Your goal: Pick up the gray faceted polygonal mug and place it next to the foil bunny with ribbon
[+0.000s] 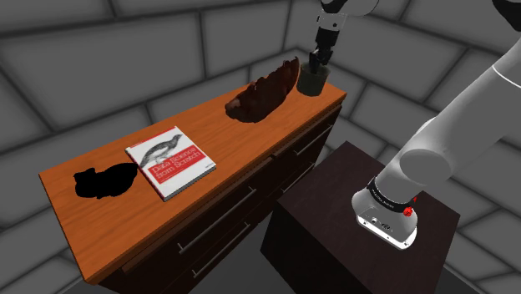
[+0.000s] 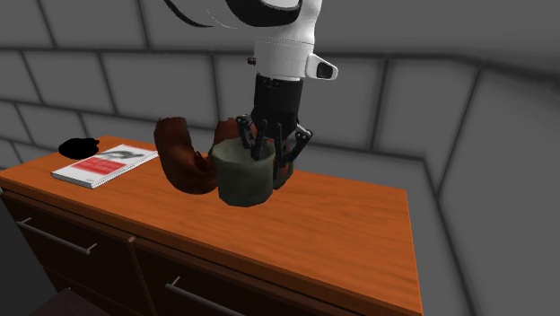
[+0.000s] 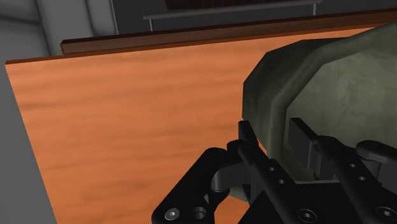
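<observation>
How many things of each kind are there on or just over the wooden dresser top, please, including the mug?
grey-green faceted mug: 1
book: 1
brown curved object: 1
flat black shape: 1
Total: 4

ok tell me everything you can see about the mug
The mug is dull grey-green with a mottled surface, flat angled facets and an open top. It sits upright near the end of the orange wooden dresser top, close in front of a brown curved object. The gripper comes straight down and clasps its wall at the rim, one finger inside and one outside. Whether its base rests on the wood or is just lifted, I cannot tell.
</observation>
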Available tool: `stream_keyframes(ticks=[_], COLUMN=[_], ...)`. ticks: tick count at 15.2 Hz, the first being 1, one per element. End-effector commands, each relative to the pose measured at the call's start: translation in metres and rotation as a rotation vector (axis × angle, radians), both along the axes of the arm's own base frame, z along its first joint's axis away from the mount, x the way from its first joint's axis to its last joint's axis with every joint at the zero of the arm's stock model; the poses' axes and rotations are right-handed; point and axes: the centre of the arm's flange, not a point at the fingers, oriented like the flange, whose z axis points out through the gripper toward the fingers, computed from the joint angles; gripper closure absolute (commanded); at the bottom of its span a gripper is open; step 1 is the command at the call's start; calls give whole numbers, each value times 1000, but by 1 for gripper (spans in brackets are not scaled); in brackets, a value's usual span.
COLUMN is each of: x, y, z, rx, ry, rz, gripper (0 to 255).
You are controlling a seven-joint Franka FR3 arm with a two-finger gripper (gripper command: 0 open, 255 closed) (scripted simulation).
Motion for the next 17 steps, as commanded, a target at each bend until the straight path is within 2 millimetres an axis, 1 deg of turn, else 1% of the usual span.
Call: stream_keyframes(ticks=[1,14,15,17], x=[0,0,0,-2], y=[-1,-1,-1,26], z=[10,79,79,79], rx=[0,0,0,0], ry=[0,0,0,0], rz=[0,0,0,0], gripper=[255,255,255,255])
